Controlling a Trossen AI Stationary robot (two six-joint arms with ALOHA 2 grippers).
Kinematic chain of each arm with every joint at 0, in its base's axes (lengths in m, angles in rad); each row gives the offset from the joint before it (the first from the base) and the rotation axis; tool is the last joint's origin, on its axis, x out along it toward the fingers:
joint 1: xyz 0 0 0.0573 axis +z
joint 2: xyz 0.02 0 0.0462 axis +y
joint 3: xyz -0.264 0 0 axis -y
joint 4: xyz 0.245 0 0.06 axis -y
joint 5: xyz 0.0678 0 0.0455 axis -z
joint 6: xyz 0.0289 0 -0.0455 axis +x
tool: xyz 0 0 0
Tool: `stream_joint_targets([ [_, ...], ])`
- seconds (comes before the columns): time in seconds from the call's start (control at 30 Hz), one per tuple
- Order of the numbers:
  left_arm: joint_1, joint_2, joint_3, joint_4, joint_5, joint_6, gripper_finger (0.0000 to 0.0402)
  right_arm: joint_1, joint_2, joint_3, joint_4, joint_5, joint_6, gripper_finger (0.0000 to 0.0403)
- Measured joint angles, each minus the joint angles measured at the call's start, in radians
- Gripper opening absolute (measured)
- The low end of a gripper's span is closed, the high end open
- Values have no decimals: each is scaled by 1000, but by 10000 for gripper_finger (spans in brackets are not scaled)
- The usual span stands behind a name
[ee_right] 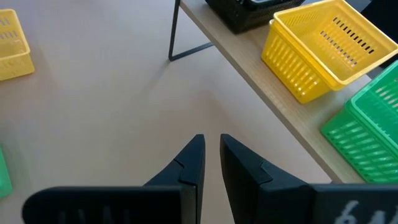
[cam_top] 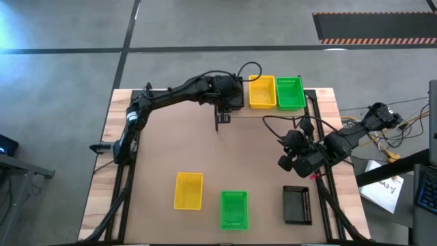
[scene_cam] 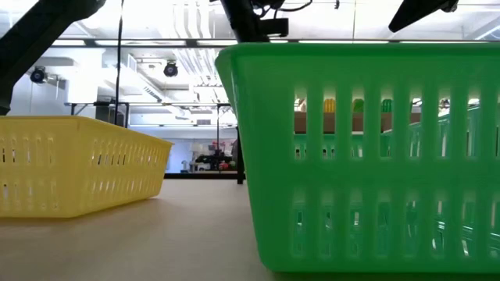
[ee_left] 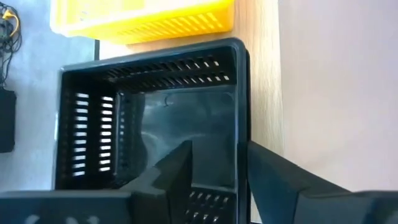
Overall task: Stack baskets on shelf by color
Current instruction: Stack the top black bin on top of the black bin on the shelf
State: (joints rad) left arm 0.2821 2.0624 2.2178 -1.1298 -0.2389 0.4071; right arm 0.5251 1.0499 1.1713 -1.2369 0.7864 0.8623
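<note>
Gripper [ee_left: 214,168] astride black basket [ee_left: 149,124] wall

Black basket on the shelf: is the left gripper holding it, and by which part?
No: the left gripper straddles the black basket side wall, one finger inside. Right gripper holds nothing.

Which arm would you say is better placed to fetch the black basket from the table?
Right: the right gripper sits close to that basket, while the left gripper is far off at the shelf, over another black basket.

The middle of the table [cam_top: 225,154] is left bare, so passage there is unobstructed. The shelf [cam_top: 321,102] is filled side by side by a black basket [ee_left: 149,124], a yellow basket [cam_top: 261,92] and a green basket [cam_top: 290,93] (the black one straddled by the left gripper [ee_left: 214,177]).
</note>
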Motion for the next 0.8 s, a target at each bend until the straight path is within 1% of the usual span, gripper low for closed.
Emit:
stream_joint_targets([
  [0.13, 0, 0, 29, -12, 14, -6, 137, 0, 0, 0, 0, 0, 1, 43],
  [0.27, 0, -11, 29, -32, 123, -18, 138, 0, 0, 0, 0, 0, 1, 43],
  [0.37, 11, -13, 21, -30, 176, -71, 138, 0, 0, 0, 0, 0, 1, 43],
  [0.5, 35, -8, -10, -3, 177, -111, 138, 0, -1, 0, 0, 0, 1, 43],
  [0.67, 46, -2, -30, 42, 177, -111, 138, 0, -1, -1, 0, 0, 2, 43],
  [0.8, 47, 0, -40, 70, 181, -57, 134, 0, -1, -2, 0, 0, 2, 43],
])
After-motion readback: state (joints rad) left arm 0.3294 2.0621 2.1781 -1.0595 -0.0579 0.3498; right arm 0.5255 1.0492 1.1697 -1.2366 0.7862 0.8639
